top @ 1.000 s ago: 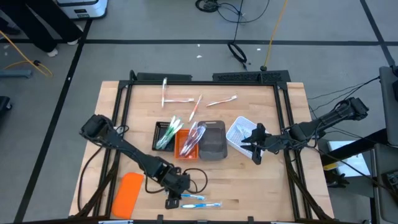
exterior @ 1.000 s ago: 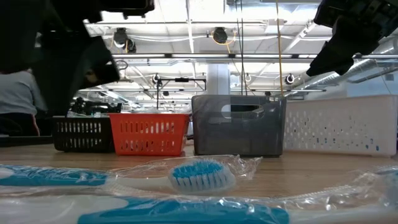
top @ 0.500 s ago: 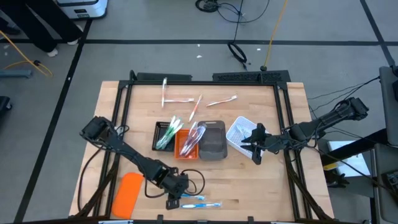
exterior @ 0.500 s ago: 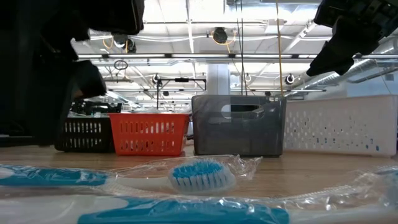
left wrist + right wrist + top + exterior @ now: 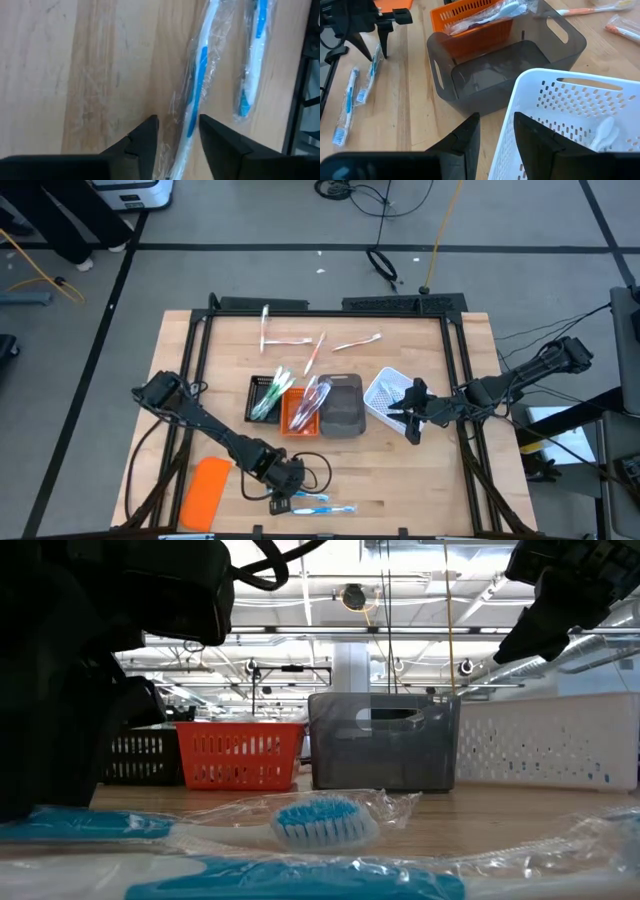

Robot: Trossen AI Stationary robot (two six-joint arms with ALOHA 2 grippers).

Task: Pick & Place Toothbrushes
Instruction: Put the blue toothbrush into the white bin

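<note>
Two blue-white toothbrushes in clear wrappers lie flat by the table's near edge; in the low view one brush head faces the camera. My left gripper is low over them and open. Its fingers stand on either side of the handle of the nearer-to-centre brush, and I see no touch. My right gripper hovers open over the near-left rim of the white tray. More toothbrushes lie loose at the far side.
Four trays stand in a row mid-table: black with green brushes, orange with pink ones, grey and white, the last holding a pale brush. A flat orange slab lies at the near left corner.
My left gripper has come down toward the blue-white toothbrushes at the near edge; in the low view the arm has dropped and fills more of the left side. The toothbrushes have stayed where they were.
</note>
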